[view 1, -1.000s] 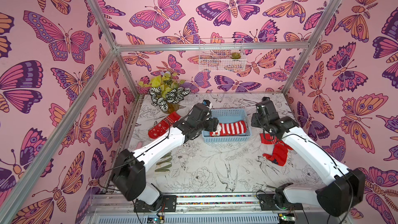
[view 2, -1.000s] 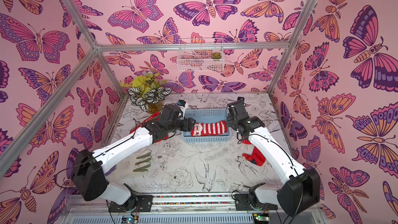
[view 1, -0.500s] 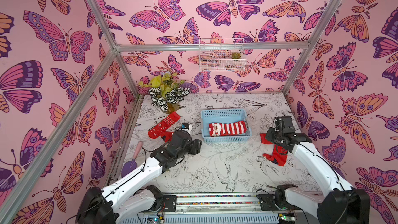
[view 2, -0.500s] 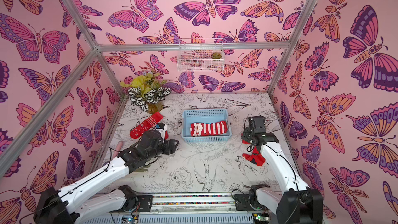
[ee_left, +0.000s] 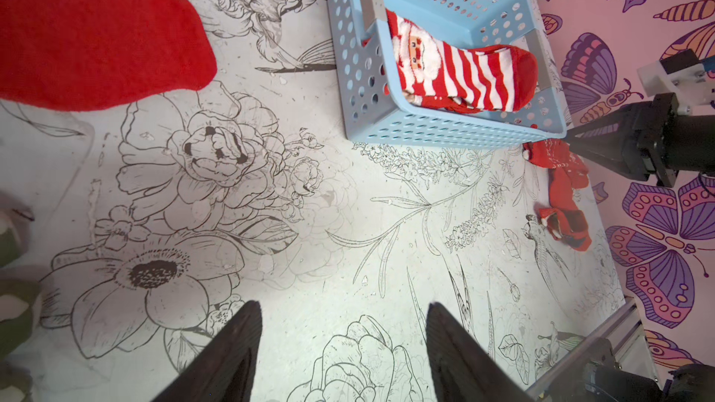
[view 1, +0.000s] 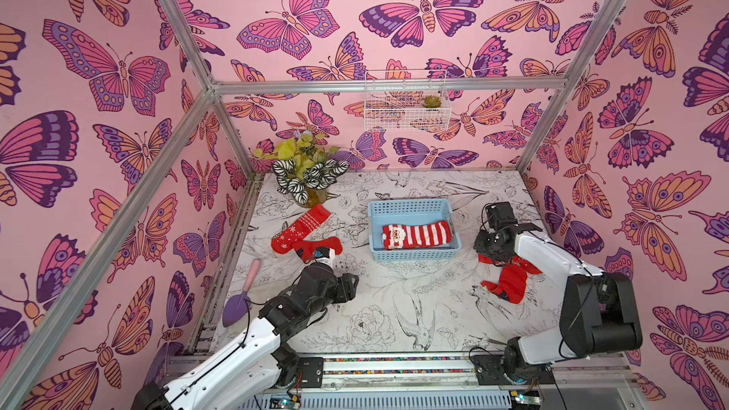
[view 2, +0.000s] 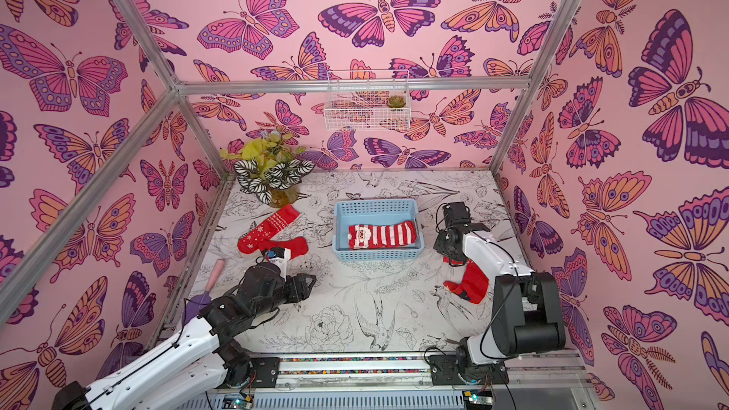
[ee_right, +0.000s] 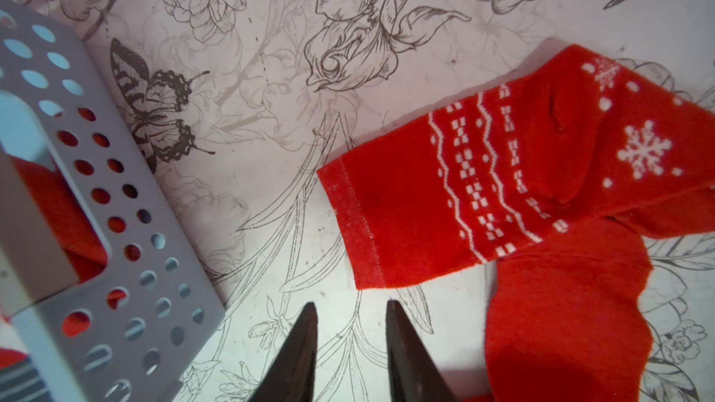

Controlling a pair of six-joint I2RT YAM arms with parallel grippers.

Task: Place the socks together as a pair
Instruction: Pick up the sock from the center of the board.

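A red-white striped Santa sock (view 1: 416, 234) lies in the blue basket (view 1: 374, 211). At the left, a red snowflake sock (view 1: 301, 226) rests against a plain red sock (view 1: 321, 245). Two more red socks (view 1: 509, 282) lie crumpled at the right. My right gripper (ee_right: 350, 305) hovers low beside the cuff of a white-patterned snowflake sock (ee_right: 503, 179), which overlaps a plain red sock (ee_right: 561, 322); its jaws stand narrowly open with nothing between them. My left gripper (ee_left: 342, 305) is wide open over bare table, in front of the left socks (ee_left: 96, 44).
A potted plant (view 1: 305, 175) stands at the back left. A purple trowel with a pink handle (view 1: 240, 293) lies along the left edge. A wire basket (view 1: 406, 106) hangs on the back wall. A cream glove with olive fingertips (ee_left: 11, 303) shows at the left wrist view's edge.
Both arms have left the basket: the left drew back toward the front left, the right swung out over the right-hand socks and its jaws narrowed a little. The striped sock stayed in the basket.
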